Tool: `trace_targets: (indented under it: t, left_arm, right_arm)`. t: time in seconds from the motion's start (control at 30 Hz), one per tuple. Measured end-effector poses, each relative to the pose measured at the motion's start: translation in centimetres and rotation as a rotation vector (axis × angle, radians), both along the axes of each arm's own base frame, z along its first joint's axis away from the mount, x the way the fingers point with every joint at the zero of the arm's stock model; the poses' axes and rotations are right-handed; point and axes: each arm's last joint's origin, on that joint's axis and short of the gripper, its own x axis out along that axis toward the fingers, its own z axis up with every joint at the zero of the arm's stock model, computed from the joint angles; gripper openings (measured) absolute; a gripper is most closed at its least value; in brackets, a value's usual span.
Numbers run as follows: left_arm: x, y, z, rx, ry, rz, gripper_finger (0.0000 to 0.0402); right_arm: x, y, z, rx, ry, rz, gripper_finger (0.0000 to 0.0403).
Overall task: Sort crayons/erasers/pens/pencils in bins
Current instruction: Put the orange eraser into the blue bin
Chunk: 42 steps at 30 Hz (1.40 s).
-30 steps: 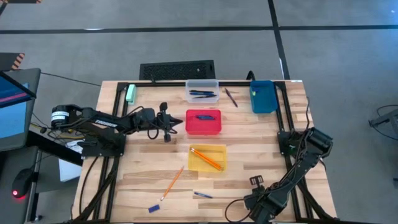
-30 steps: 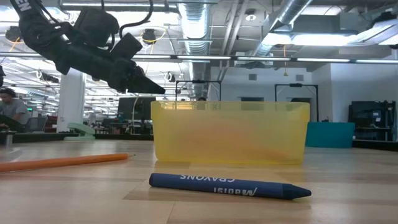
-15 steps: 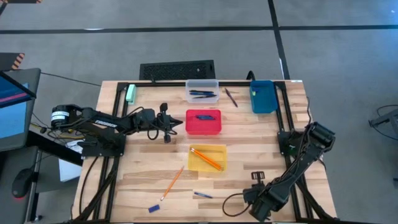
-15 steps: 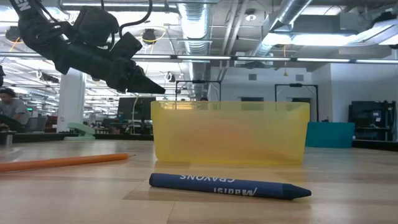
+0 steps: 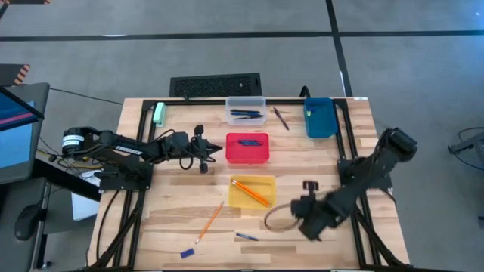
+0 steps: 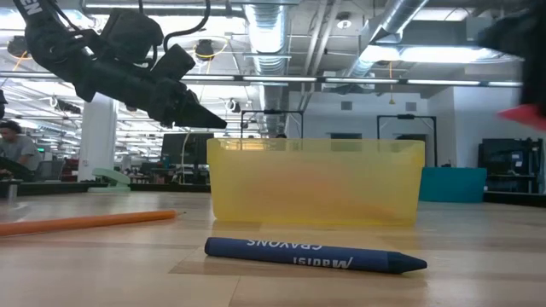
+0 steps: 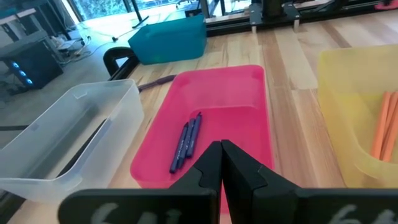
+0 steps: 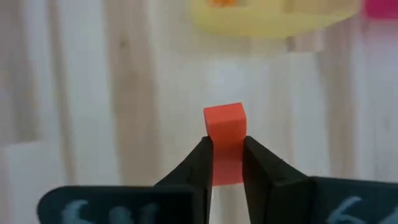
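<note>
My right gripper (image 8: 225, 144) is shut on an orange-red eraser (image 8: 224, 121) above the table's near right part (image 5: 302, 215), right of the yellow bin (image 5: 252, 192) that holds pencils. The eraser shows as a red blur in the low view (image 6: 522, 115). My left gripper (image 7: 221, 149) is shut and empty, hovering just left of the red bin (image 5: 247, 148), which holds blue crayons (image 7: 186, 143). The clear bin (image 5: 246, 111) holds pens. The blue bin (image 5: 320, 118) stands at the far right. My right gripper pinches the eraser's lower part (image 8: 227, 152) between its two fingers, one on each opposite side. The eraser's other end sticks out past the fingertips. It is lifted clear of the table.
Flat on the table lie a pencil (image 5: 209, 221), a blue crayon (image 5: 246, 236) (image 6: 316, 254) and a small blue piece (image 5: 186, 251) near the front, and a dark pen (image 5: 281, 118) between the clear and blue bins. A pale green block (image 5: 159, 113) lies far left.
My right gripper has swung from the table's near right corner toward the far edge and the yellow bin, carrying the eraser, which has come into the low view at its right side. My left arm has kept still.
</note>
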Motion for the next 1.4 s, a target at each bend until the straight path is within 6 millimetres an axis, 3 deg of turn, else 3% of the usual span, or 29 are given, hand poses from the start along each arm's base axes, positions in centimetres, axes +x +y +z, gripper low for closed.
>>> trace_targets:
  t: [0.23, 0.43, 0.6, 0.83, 1.13, 1.4]
  left_arm:
    - [0.0, 0.0, -0.1, -0.001, 0.010, 0.003, 0.0000]
    - [-0.1, 0.1, -0.2, 0.003, 0.025, 0.056, 0.0000]
    - [-0.1, 0.2, -0.2, 0.012, 0.030, 0.085, 0.0000]
    - [-0.1, 0.2, -0.2, 0.010, 0.029, 0.085, 0.0000]
    - [-0.1, 0.2, -0.2, -0.004, 0.025, 0.091, 0.0000]
    - [-0.2, 0.4, -0.2, -0.003, 0.024, 0.125, 0.0000]
  right_arm:
    - [0.8, -8.6, -0.1, 0.064, -0.182, 0.022, 0.0068]
    - [0.1, -16.6, 1.7, 0.045, -0.264, -0.056, 0.0067]
    - [-1.5, -22.6, 2.8, -0.004, -0.304, -0.288, 0.0067]
    - [-4.8, -30.0, 1.8, -0.044, -0.218, -0.706, 0.0067]
    - [-8.0, -36.2, -1.0, -0.049, -0.100, -1.004, 0.0067]
    - [-8.1, -38.4, -3.4, -0.031, -0.014, -1.049, 0.0067]
